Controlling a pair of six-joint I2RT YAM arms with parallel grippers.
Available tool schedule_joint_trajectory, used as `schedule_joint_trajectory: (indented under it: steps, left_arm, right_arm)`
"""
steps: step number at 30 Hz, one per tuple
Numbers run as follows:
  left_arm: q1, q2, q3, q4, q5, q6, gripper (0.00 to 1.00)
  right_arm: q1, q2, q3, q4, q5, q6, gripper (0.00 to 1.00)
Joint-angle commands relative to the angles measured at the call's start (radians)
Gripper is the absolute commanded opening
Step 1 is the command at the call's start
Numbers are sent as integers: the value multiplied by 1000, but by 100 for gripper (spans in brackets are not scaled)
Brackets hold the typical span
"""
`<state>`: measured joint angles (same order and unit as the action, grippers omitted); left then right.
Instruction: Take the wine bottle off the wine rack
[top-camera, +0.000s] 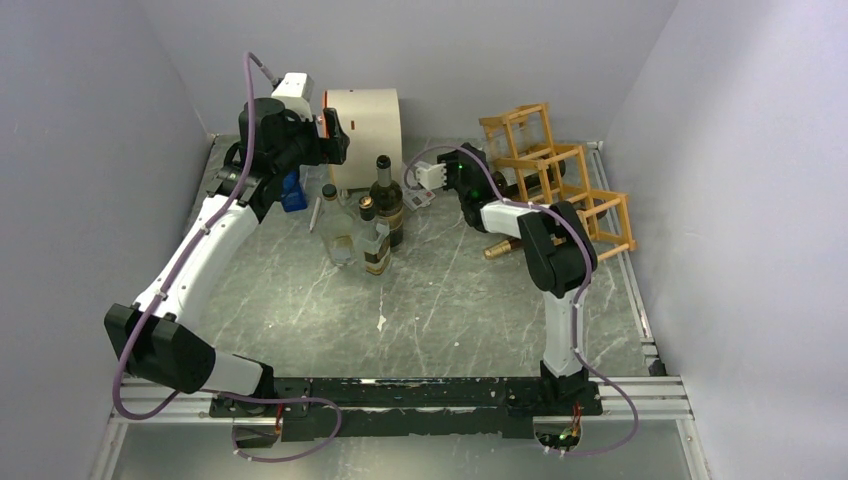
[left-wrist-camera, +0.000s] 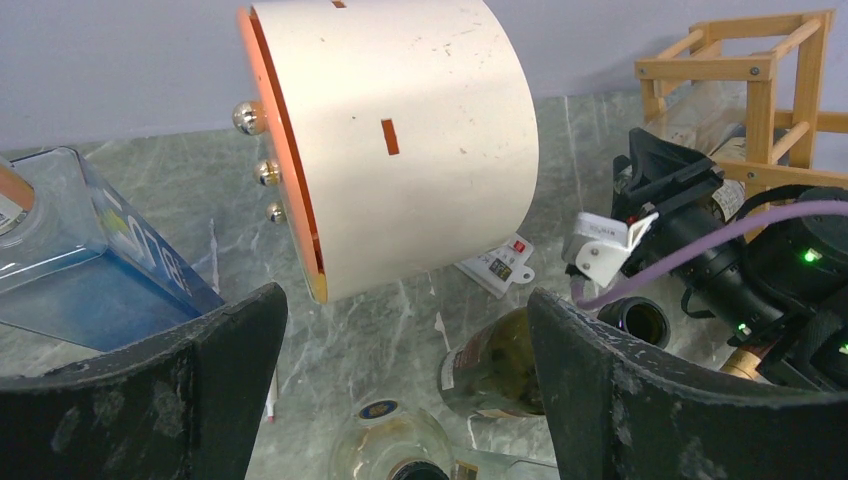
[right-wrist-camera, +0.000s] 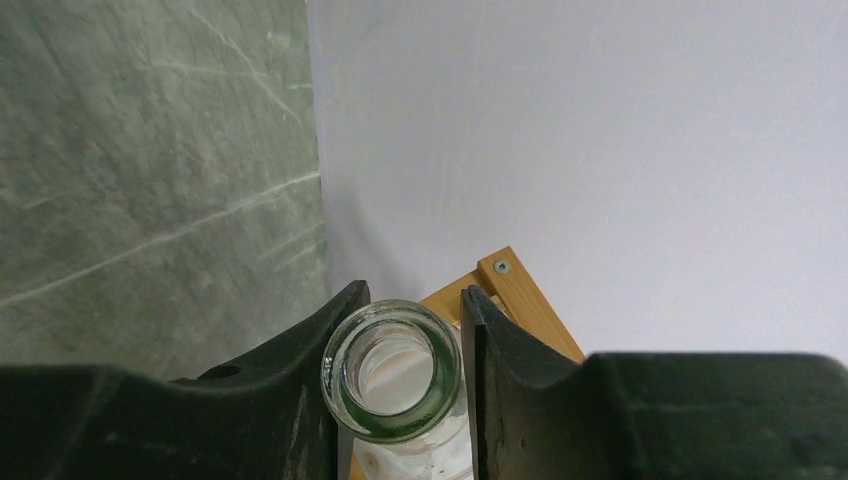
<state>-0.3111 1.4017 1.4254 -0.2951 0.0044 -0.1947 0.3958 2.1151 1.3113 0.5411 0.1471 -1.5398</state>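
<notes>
The wooden wine rack (top-camera: 560, 175) stands at the back right against the wall; it also shows in the left wrist view (left-wrist-camera: 745, 70) and the right wrist view (right-wrist-camera: 520, 300). My right gripper (top-camera: 478, 178) is at the rack's left side. In the right wrist view its fingers (right-wrist-camera: 414, 296) sit on both sides of the neck of a clear wine bottle (right-wrist-camera: 395, 428), whose open mouth faces the camera and whose body lies in the rack. My left gripper (top-camera: 335, 135) is open and empty, held high near the white drum; its fingers (left-wrist-camera: 405, 300) are spread wide over standing bottles.
A white drum (top-camera: 365, 125) lies at the back centre. Several upright bottles (top-camera: 388, 200) stand in front of it, with a blue bottle (top-camera: 292, 190) to their left. A gold-capped bottle (top-camera: 500, 247) lies on the table by the rack. Walls close in on three sides.
</notes>
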Motion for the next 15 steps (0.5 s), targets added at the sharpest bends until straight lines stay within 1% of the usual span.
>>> schedule_joint_trajectory:
  steps: [1,7,12,15]
  left_arm:
    - [4,-1,6,28,16,0,93]
    - [4,8,7,26,18,-2,93]
    - [4,10,9,25,25,-5,93]
    - [6,11,7,27,28,-5,93]
  right_arm:
    - [41,-51,-75,27,7,22,27]
    - [71,-104,-173,104,18,2,21]
    - [91,-172,-243,107,-1,28,18]
    - [89,-188,-267,133,5,70,17]
